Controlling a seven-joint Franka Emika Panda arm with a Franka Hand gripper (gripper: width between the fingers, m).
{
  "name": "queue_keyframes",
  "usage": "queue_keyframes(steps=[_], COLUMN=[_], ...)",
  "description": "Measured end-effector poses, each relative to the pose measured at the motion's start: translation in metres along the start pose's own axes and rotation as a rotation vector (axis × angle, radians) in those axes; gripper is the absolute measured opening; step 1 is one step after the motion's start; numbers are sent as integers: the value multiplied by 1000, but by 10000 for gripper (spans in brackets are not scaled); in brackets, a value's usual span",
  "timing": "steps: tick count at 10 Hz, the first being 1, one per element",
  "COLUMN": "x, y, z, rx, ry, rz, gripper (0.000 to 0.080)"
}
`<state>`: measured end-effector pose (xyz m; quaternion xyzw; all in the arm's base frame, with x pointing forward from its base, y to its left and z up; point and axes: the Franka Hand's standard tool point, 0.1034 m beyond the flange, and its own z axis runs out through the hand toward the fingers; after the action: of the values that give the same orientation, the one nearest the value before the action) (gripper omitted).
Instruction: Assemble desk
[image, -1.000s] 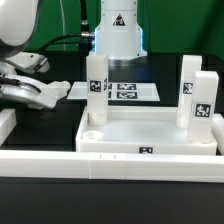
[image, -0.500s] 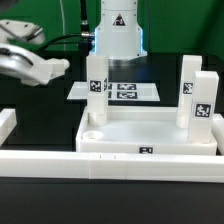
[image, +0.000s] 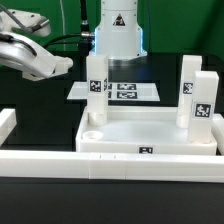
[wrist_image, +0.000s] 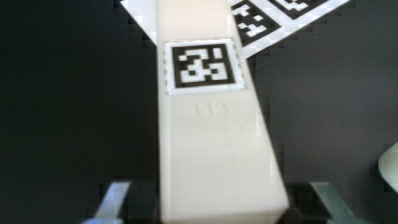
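Up at the exterior view's left, well above the black counter (image: 30, 190), the gripper (image: 62, 70) hangs with a white block leg (wrist_image: 214, 130) clamped between its two fingers (wrist_image: 121, 200). The wrist view settles it: the jaws stand narrow, one on each long flank of the leg, and the tagged face looks straight at the camera. In the exterior view the leg shows only as a pale bar running from the gripper toward the exterior view's right, so its long axis lies closer to level than upright.

Off to the right and lower sits the tabletop (image: 150, 135), socket side up, pushed against the long white border bar (image: 110, 163) nearest the camera. Three legs already stand in it: one at the far left corner (image: 96, 90) and two at the right (image: 203, 105). The near left socket (image: 92, 130) is the only one open, a round hole with nothing in it.

My guess is the carried leg belongs there. That socket lies down and to the right of the gripper, and the leg would have to tip upright before going in.

Behind the tabletop the marker board (image: 130, 92) lies flat.
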<state>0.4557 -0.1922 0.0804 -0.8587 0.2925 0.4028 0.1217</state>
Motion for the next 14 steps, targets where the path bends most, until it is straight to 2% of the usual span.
queue_keyframes(steps=[1, 2, 4, 5, 8, 9, 11, 13, 14], x=[1, 6, -7, -10, -1, -1, -7, -4, -2], y=[0, -10, -33, -35, -40, -45, -66, -79, -79], z=[0, -10, -27, -37, -46, -48, -61, -73, -73], rx=[0, -2, 14, 22, 35, 38, 40, 39, 39], ry=[3, 79, 223, 286, 473, 543, 668, 797, 873], rz=[0, -2, -22, -39, -50, -54, -84, -104, -106], gripper=[293, 293, 293, 293, 293, 293, 293, 293, 293])
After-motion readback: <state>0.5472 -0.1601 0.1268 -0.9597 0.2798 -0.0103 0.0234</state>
